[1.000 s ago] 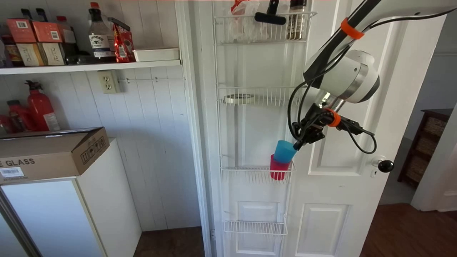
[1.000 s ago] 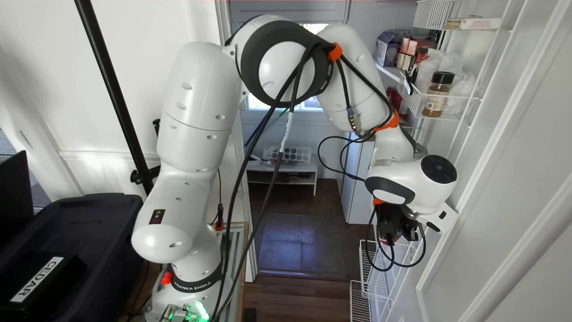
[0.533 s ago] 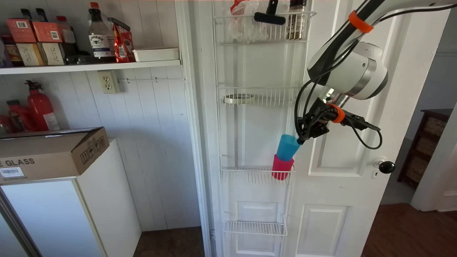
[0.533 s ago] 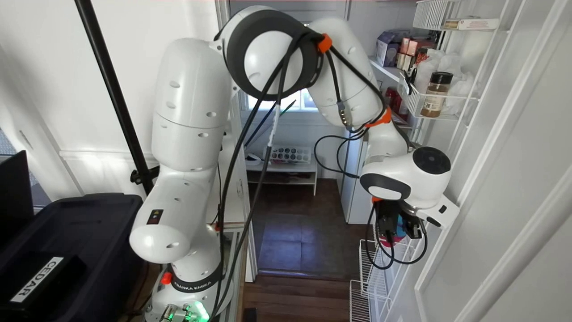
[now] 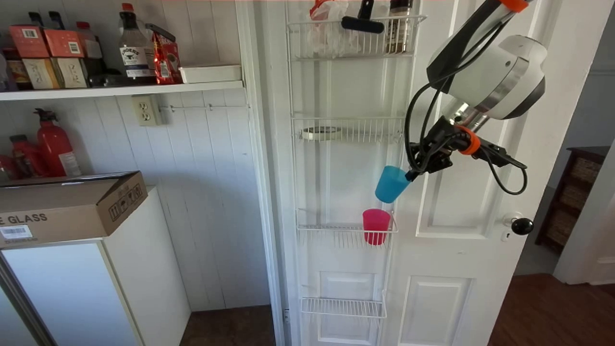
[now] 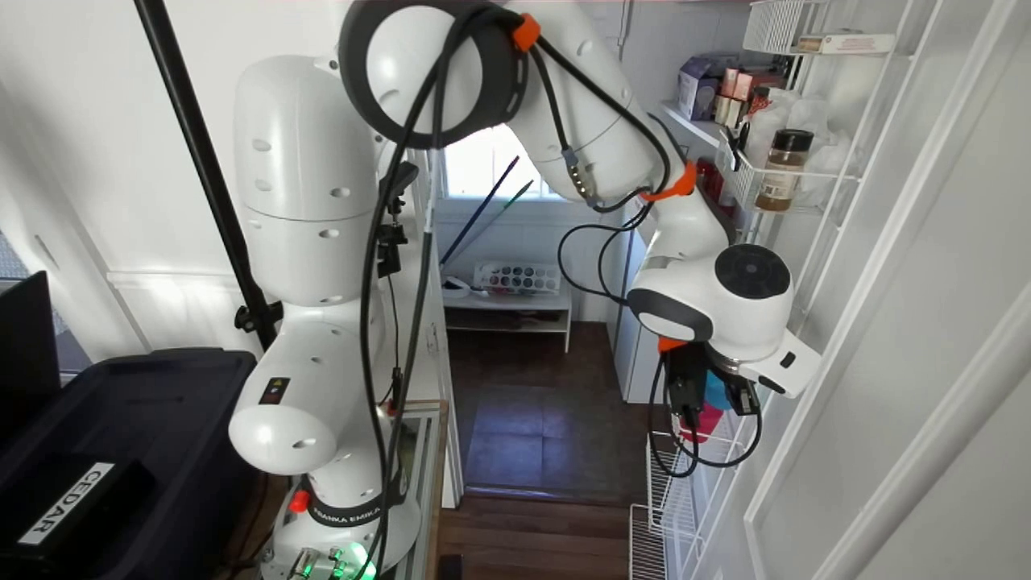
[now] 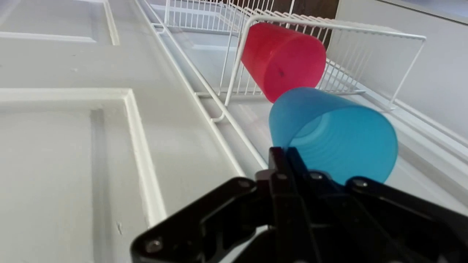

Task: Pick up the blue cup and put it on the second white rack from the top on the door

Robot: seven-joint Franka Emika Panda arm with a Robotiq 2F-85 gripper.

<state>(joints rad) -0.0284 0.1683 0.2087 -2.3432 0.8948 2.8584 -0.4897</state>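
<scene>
My gripper [image 5: 409,176] is shut on the rim wall of the blue cup [image 5: 391,185] and holds it tilted in the air. In the wrist view, the fingertips [image 7: 276,151] pinch the near side of the blue cup [image 7: 351,142], whose mouth faces the camera. In an exterior view the blue cup [image 6: 715,393] is partly hidden behind the gripper. The cup hangs above the pink-red cup [image 5: 376,228], apart from it. The white door [image 5: 447,252] carries several white wire racks. The second white rack [image 5: 358,118] down in that exterior view holds a flat ring and is above the blue cup.
The pink-red cup stands in a lower rack [image 5: 331,227]. A deeper wire basket [image 5: 350,57] above holds a bag and a jar. Another basket [image 6: 781,24] shows higher up. A door knob [image 5: 521,225] sticks out at the right.
My gripper has risen and moved slightly right in an exterior view, lifting the blue cup away from the pink-red cup it overlapped. The pink-red cup shifted a little and stands in its rack.
</scene>
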